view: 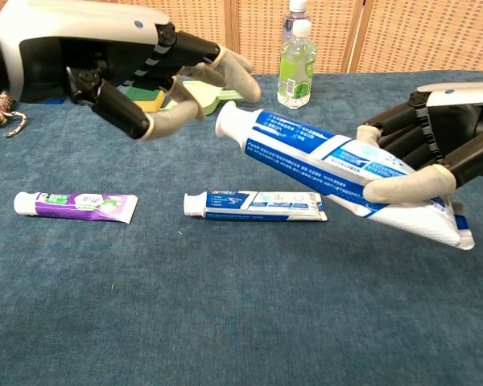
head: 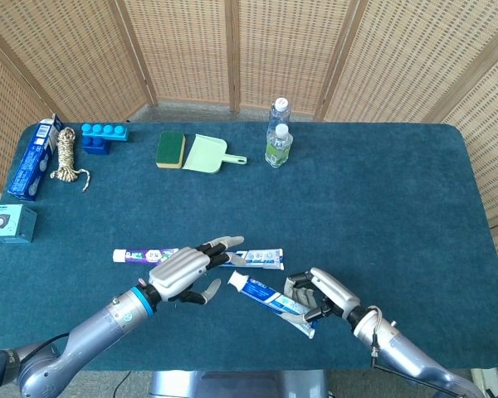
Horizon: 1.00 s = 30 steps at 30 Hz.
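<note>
While our right robot hand (view: 423, 161) clasps a glossy blue-and-white toothpaste tube (view: 338, 165) by its flat crimped end, lifted above the teal felt desk (head: 382, 191) with its round white cap aimed leftward, our left robot hand (view: 137, 76) hangs just beside that cap, fingers spread and holding nothing. Beneath lie a second blue tube (view: 253, 205) and a purple tube (view: 76, 205).

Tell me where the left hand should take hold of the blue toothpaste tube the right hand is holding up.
Probably at the capped end of the blue toothpaste tube, coming from the left hand's side. The right hand grips the flat crimped tail, so the round, stiffer neck juts free toward the left hand's spread fingers.
</note>
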Each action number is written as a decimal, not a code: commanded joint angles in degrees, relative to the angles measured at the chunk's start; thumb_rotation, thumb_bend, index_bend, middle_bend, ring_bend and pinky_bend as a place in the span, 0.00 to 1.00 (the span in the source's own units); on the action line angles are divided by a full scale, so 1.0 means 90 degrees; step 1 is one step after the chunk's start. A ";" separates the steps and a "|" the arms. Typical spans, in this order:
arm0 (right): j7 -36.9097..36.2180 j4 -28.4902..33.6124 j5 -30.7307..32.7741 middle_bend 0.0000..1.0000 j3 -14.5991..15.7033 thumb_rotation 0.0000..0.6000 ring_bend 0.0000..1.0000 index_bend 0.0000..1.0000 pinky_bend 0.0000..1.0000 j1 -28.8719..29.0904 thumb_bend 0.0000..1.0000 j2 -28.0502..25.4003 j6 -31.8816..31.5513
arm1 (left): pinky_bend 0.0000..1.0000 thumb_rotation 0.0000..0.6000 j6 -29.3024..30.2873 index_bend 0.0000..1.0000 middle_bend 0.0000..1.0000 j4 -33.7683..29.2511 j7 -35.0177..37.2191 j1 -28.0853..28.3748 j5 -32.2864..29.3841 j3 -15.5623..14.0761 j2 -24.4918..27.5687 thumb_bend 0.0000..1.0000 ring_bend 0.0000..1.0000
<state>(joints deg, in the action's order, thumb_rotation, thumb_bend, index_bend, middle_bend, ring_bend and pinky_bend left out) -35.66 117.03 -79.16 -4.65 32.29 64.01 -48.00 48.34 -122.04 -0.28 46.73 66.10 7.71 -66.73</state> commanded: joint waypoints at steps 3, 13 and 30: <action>0.0086 0.0016 0.0157 0.72 -0.0065 1.00 0.71 0.95 0.75 0.0048 0.46 0.0045 0.0043 | 0.17 1.00 0.0020 0.10 0.00 -0.0023 -0.0091 -0.0018 0.0028 -0.0043 0.0016 0.54 0.00; 0.0193 0.0175 0.0155 0.72 -0.0112 1.00 0.71 0.95 0.75 0.0088 0.46 0.0059 0.0064 | 0.18 1.00 0.0143 0.10 0.00 0.0007 -0.0370 0.0040 -0.0129 -0.0019 -0.0207 0.54 0.00; -0.0022 0.0245 -0.0070 0.72 -0.0054 1.00 0.72 0.95 0.75 0.0041 0.47 -0.0061 0.0070 | 0.18 1.00 0.0396 0.13 0.01 -0.0005 -0.0589 0.0029 -0.0365 0.0051 -0.0293 0.54 0.00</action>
<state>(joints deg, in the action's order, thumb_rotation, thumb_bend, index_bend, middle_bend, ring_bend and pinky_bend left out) -35.72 119.25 -79.69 -5.19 32.68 63.54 -47.40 51.88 -122.06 -5.55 47.01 62.84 8.15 -69.40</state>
